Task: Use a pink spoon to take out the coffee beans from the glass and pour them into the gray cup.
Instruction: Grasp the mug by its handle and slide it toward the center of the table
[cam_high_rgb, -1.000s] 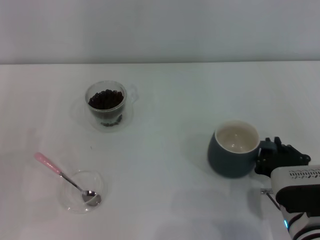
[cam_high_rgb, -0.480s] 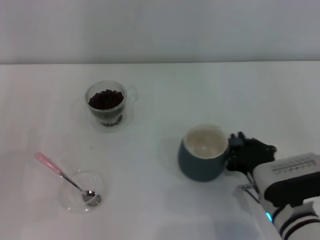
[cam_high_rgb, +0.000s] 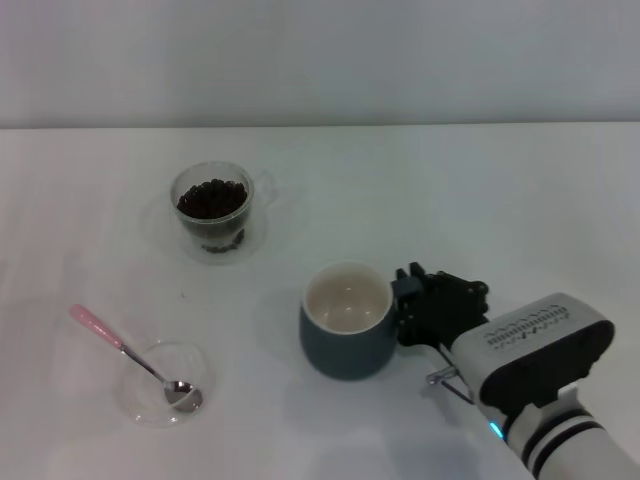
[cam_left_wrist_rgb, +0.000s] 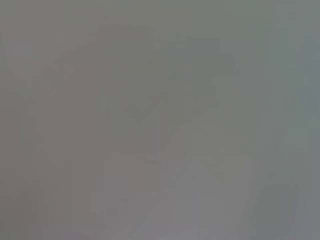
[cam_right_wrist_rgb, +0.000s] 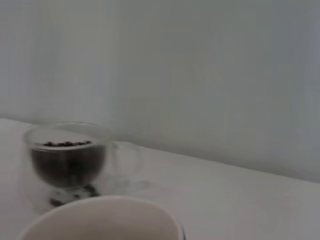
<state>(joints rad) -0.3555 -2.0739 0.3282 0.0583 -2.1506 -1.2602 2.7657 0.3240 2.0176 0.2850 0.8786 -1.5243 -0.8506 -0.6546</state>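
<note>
The gray cup stands upright near the middle of the table, its cream inside empty. My right gripper is shut on the handle at the cup's right side. The glass with the heap of coffee beans stands at the back left. At the front left, the pink spoon rests with its metal bowl in a shallow clear dish and its pink end pointing back left. The right wrist view shows the gray cup's rim close up, with the glass and beans beyond it. My left gripper is out of view.
The white table runs back to a pale wall. The left wrist view shows only a flat grey surface.
My right gripper has carried the gray cup leftward and a little nearer, from the right side of the table to its middle. Glass, spoon and dish have not moved.
</note>
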